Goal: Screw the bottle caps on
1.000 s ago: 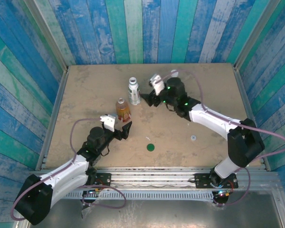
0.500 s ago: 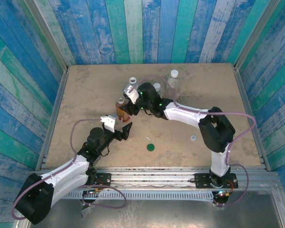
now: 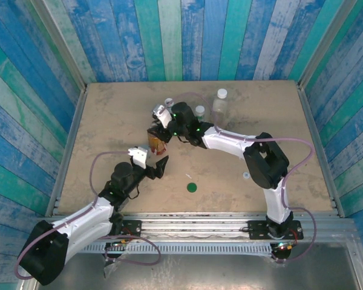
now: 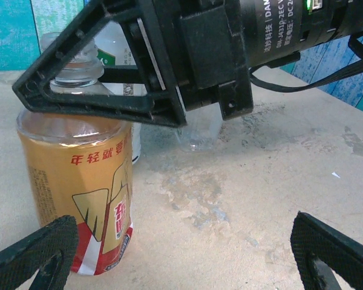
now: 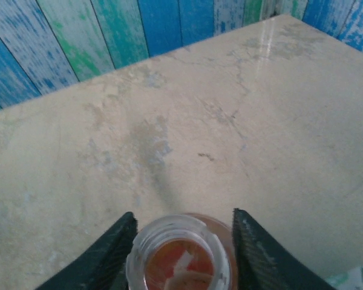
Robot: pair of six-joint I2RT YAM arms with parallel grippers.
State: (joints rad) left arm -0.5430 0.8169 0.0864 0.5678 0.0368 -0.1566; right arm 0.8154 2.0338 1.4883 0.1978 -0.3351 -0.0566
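The amber-orange bottle (image 3: 157,144) stands upright mid-table with its neck uncapped (image 5: 178,260). My right gripper (image 3: 155,130) is closing, one finger on each side of that neck (image 5: 183,216), a small gap left on the right side. In the left wrist view the amber bottle (image 4: 78,187) stands at the left with the right gripper's finger (image 4: 97,99) level with its neck. My left gripper (image 3: 157,163) sits open and empty just in front of it (image 4: 181,254). A dark green cap (image 3: 192,187) and a white cap (image 3: 246,176) lie loose on the table.
The white-labelled bottle (image 3: 168,104) stands just behind the amber one, partly covered by the right arm. A small clear bottle (image 3: 199,112) and a larger clear bottle (image 3: 221,103) stand further right. Blue plank walls close in the table (image 3: 109,109) on three sides.
The right arm swung left from beside the white-labelled bottle to over the amber bottle, and its jaws narrowed around the neck. The left arm stayed still.
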